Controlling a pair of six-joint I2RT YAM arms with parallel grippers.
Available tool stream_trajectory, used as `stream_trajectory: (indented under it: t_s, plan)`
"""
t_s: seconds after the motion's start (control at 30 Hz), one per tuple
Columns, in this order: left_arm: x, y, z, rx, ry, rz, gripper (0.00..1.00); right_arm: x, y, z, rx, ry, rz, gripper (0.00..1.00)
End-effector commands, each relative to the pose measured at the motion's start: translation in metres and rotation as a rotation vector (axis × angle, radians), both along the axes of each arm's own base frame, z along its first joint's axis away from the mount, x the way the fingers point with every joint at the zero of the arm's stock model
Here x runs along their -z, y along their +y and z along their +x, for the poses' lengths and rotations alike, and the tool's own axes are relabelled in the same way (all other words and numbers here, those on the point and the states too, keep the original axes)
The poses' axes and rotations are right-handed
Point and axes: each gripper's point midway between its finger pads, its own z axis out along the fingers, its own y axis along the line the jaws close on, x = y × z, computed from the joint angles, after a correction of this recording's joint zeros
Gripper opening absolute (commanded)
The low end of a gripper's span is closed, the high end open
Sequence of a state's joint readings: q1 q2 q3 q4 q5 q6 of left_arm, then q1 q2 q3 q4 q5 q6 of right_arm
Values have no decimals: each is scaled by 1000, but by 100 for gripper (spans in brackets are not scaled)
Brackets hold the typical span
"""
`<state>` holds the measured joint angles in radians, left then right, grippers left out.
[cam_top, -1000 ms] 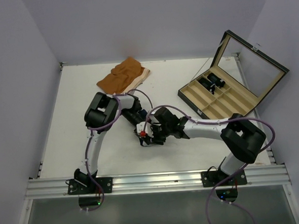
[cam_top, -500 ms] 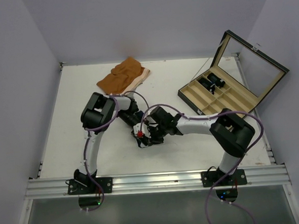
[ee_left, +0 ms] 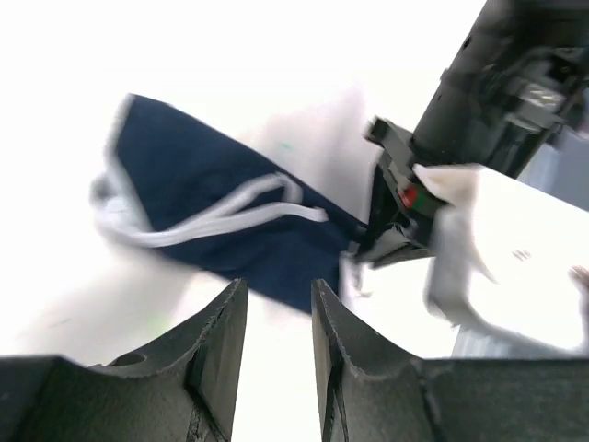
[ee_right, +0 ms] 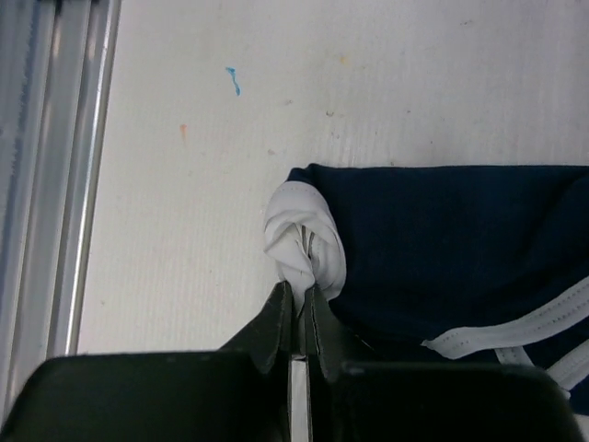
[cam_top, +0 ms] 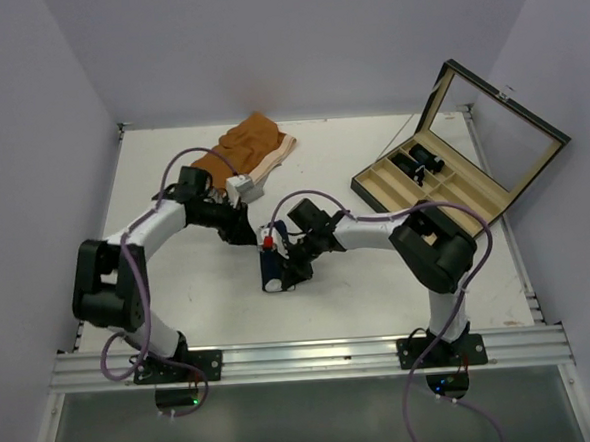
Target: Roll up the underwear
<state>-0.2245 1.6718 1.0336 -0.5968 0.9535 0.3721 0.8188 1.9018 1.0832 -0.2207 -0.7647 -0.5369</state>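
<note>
The underwear (cam_top: 272,275), navy-blue briefs with white trim, lies as a small folded bundle on the white table in the middle. My right gripper (cam_top: 280,261) is shut on its bunched white trim (ee_right: 304,241); the navy fabric (ee_right: 442,258) spreads to the right of the jaws. My left gripper (cam_top: 248,232) is open and empty, just up and left of the bundle, apart from it. In the left wrist view the underwear (ee_left: 216,207) lies beyond the fingertips (ee_left: 235,299), with the right gripper (ee_left: 405,198) at its right end.
Orange-brown shorts with a cream waistband (cam_top: 246,149) lie at the back of the table. An open compartment box (cam_top: 428,188) with its lid up stands at the right. An aluminium rail (cam_top: 303,356) runs along the near edge; it also shows in the right wrist view (ee_right: 46,175).
The left arm has swung out to the left and its gripper has drawn back off the underwear, now open. The right gripper has closed on the underwear, shifted slightly left.
</note>
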Motion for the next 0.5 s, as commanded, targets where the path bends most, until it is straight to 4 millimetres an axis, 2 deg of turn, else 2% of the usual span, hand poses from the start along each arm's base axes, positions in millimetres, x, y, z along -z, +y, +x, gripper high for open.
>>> stream_trajectory:
  t_s: [0.0,0.03,0.07,0.1,0.13,0.17,0.2,0.23,0.27,0.3,0.33,0.4,0.47]
  plan:
    - [-21,24,39,-182,-239,44,38,1,-2,-9,41,212,-7,0]
    - [-23,31,41,-204,-276,60,38,-4,-1,-6,71,282,4,0]
    - [-32,39,43,-216,-354,91,38,0,1,0,93,326,-1,0]
    - [-24,44,35,-216,-367,116,38,1,3,3,111,363,-4,0]
    - [-26,48,34,-216,-410,131,38,3,2,8,147,424,-15,0]
    - [-36,53,31,-186,-509,150,38,5,4,11,151,469,-26,0]
    - [-34,55,25,-161,-542,158,38,9,5,13,165,495,-37,0]
    - [-24,58,12,-129,-551,172,38,10,5,17,187,529,-44,0]
    - [-31,60,7,-63,-662,188,38,5,7,20,187,566,-28,0]
    - [-30,61,2,-25,-709,207,38,12,7,19,196,606,-38,0]
    - [-15,59,-13,38,-724,238,38,12,8,24,216,634,-34,0]
    - [-17,53,-24,161,-867,273,38,19,6,24,231,684,-39,0]
    - [-11,35,-45,308,-968,266,38,22,6,26,235,700,-40,0]
